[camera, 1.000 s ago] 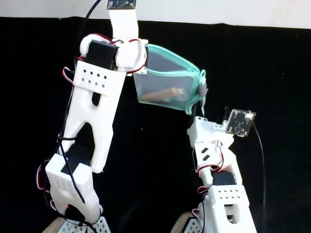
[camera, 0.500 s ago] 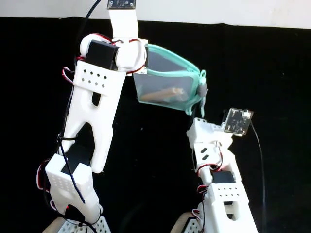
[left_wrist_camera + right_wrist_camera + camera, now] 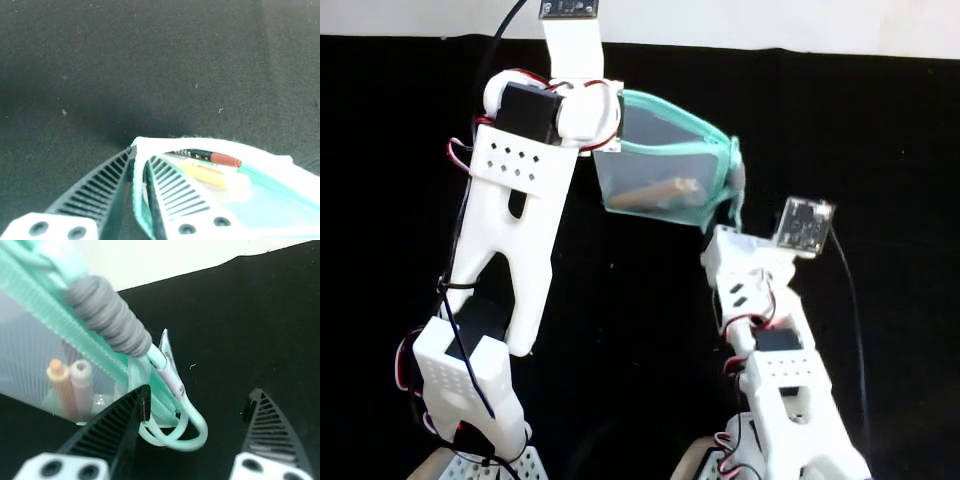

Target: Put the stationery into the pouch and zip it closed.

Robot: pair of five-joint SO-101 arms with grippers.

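We see a black table [image 3: 880, 130], its cloth matte and finely textured, a white wall [image 3: 770, 20] beyond its far edge

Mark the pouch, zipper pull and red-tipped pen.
pouch [image 3: 670, 152], high view, teal band along its side.
grey zipper pull [image 3: 107, 315], right wrist view, middle of ribbed grip.
red-tipped pen [image 3: 207, 156], left wrist view, black barrel near the tip.

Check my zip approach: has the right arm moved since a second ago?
Yes. In the high view the right arm has crept toward the zipper end of the pouch; the left arm holding it stayed put.
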